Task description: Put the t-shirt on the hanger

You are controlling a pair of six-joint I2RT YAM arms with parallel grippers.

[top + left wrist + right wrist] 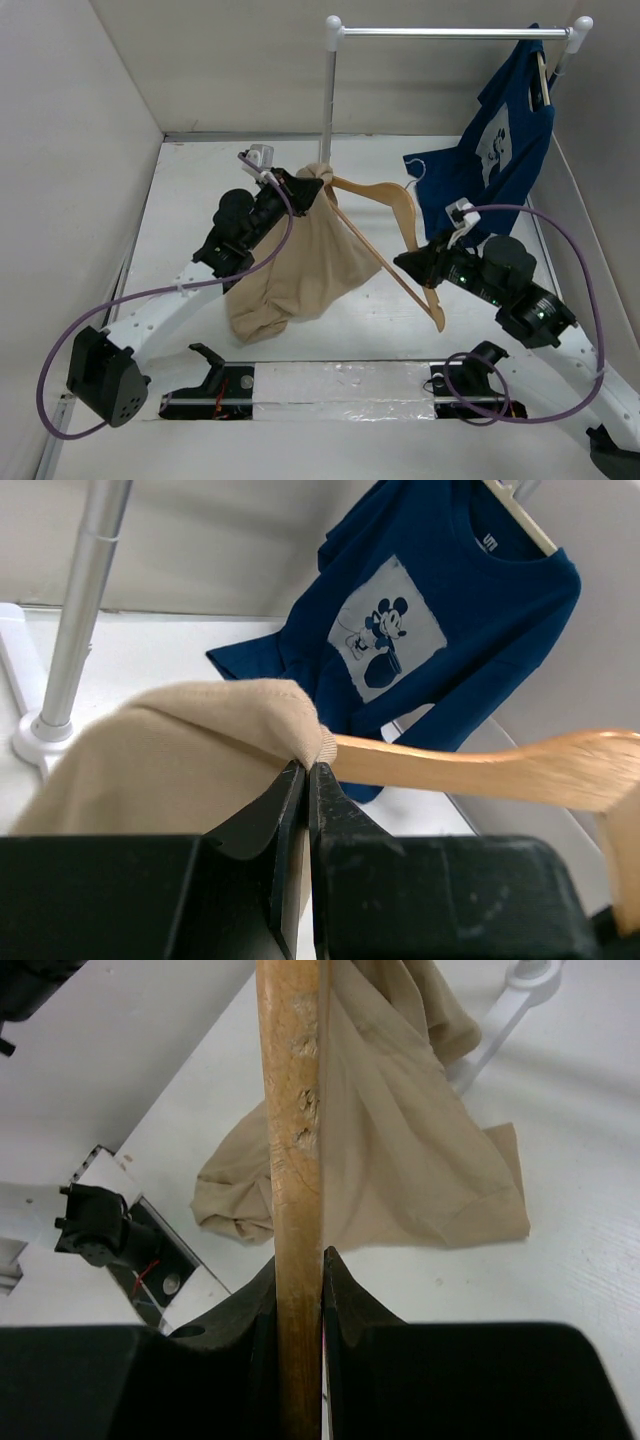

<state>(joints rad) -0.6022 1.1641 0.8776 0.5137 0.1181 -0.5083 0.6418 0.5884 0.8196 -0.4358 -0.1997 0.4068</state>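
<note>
A white table (pixel 200 190) walled in white, a clothes rail (pixel 450 33) across the back; the t-shirt (pixel 300 265) hangs bunched over the middle, its lower folds resting on the surface; the hanger (pixel 395 215) is held just beside it, one wooden tip buried in the cloth at the top of the bunch, the other arm and the bottom bar bare. I judge the task partly done: one shoulder looks threaded; the second shoulder and the spreading are left. The left gripper (pixel 305 183) is pinched tight on the shirt's edge where that tip enters; the right gripper (pixel 415 263) is clamped on the hanger's bare arm, apart from the cloth; a dark blue shirt (pixel 510 140) hangs from the rail.
</note>
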